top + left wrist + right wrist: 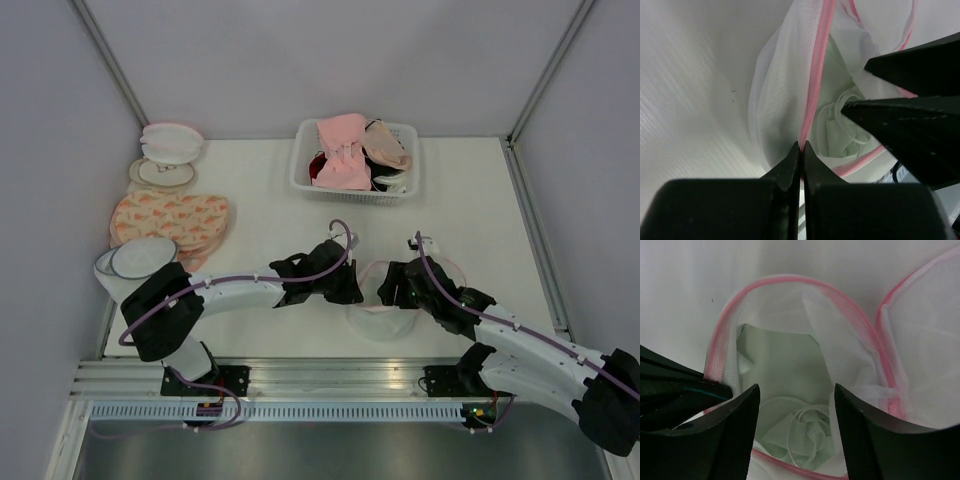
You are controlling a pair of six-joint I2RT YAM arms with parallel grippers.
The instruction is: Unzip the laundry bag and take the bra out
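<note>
The laundry bag (383, 320) lies on the table (262, 210) between the two end effectors, with its rim gaping open. The left end effector (801, 145) is at the bag's left edge, its fingers pressed together and pinching the pink zipper trim (815, 85). The right end effector (796, 390) faces the bag's open mouth with its fingers spread and nothing between them. The bra (782, 365) sits inside the bag, pale green, its straps coiled toward the near rim. A white basket (300, 172) of clothes stands beyond the bag.
</note>
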